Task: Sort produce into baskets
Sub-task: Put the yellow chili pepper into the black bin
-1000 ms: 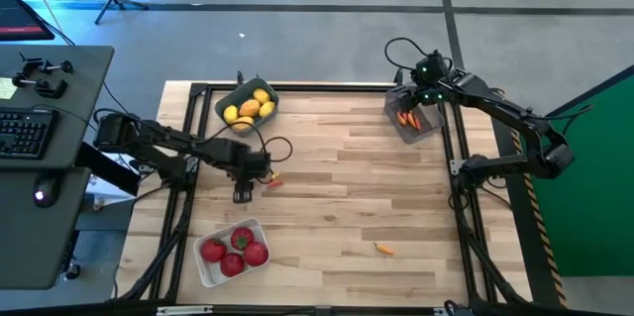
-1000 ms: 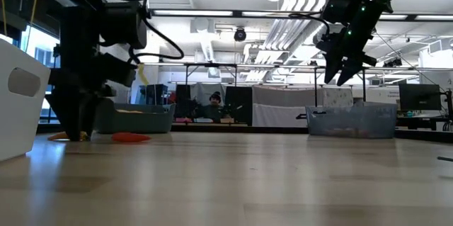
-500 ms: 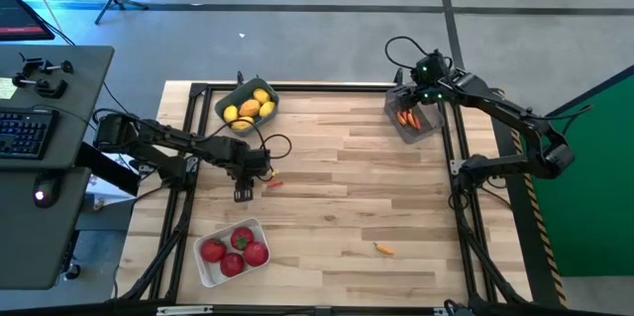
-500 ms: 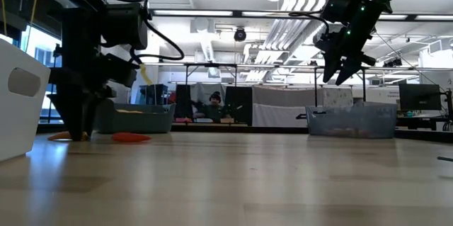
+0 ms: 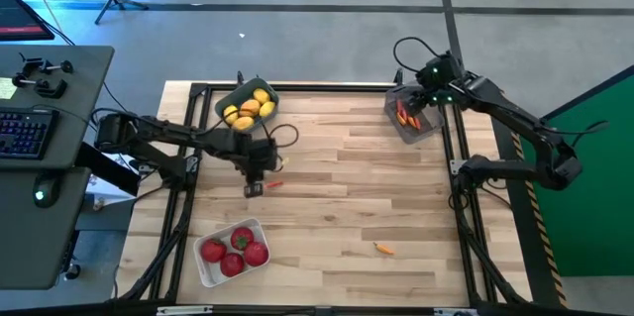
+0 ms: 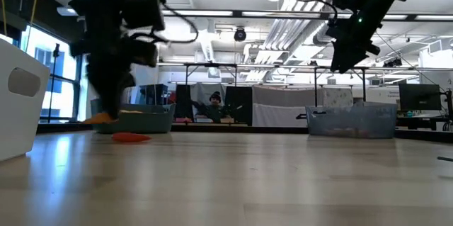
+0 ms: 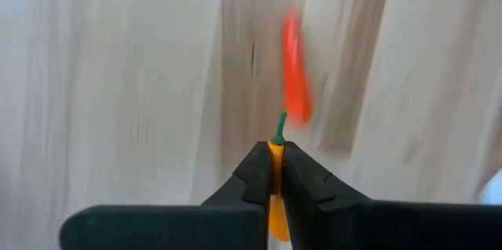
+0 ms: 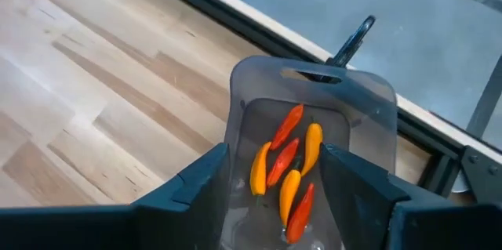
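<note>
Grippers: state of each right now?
Left tool: closed on a yellow pepper.
Right tool: open, empty, above the grey bin of peppers.

Pale planked wood, smooth and faintly sheened, on the table [image 5: 337,207]. Translucent grey plastic in the upper-right bin [image 8: 314,101], glossy orange-red peppers [image 8: 286,168] inside. Matt black plastic on the left gripper [image 7: 276,173]. Opaque white plastic on the lower-left bin [image 5: 203,268].

Mid-table boards [image 5: 337,197] lie open — only a red pepper [image 5: 274,183] and an orange pepper [image 5: 383,249] interrupt them.
</note>
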Available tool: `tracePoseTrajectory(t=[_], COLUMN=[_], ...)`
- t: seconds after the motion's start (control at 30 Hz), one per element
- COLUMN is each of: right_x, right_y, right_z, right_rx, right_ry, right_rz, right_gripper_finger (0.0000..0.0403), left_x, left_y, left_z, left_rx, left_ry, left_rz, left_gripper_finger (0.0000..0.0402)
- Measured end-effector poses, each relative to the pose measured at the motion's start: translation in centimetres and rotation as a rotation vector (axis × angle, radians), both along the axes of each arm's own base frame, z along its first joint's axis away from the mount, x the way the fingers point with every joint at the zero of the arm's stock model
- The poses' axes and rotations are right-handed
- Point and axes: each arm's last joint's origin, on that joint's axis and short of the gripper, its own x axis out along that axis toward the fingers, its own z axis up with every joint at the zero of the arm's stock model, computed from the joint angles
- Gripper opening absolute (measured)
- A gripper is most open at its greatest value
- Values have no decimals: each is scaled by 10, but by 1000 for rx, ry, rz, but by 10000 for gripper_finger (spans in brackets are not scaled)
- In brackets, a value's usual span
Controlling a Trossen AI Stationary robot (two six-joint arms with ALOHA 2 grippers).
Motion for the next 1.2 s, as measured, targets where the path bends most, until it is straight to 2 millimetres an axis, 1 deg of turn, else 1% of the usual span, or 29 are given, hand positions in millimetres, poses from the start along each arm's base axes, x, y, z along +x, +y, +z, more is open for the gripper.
tracePoseTrajectory(t=[0.1,0.17,0.27,0.37,0.67,0.77,0.83,0.9,1.0,1.1,1.2], right_x=[-3,-4,-5,-5,-5,-5,-6,-6,-6,-6,-5], right_y=[4,6,7,7,7,6,6,5,5,5,4], right_z=[5,8,9,9,9,9,9,9,10,10,11], right_rx=[-16,-24,-28,-28,-34,-39,-40,-47,-54,-57,-59], right_ry=[-28,-39,-43,-43,-39,-33,-36,-30,-26,-31,-53], right_rz=[10,13,14,14,22,4,-15,-29,-36,-38,-58], right_gripper_finger=[173,168,161,155,149,149,149,149,149,149,149], left_x=[17,32,58,88,204,236,254,270,292,309,322], left_y=[9,17,32,47,78,93,101,108,113,117,122], left_z=[13,23,37,42,56,62,61,56,48,43,35], left_rx=[-58,-94,-141,-171,-161,-176,-189,-209,-258,-285,-269], left_ry=[-152,-311,-556,-671,-908,-987,-1020,-1034,-1064,-1101,-1125], left_rz=[130,240,411,528,584,607,619,631,646,672,710], left_gripper_finger=[3,2,1,1,0,0,0,0,0,0,0])
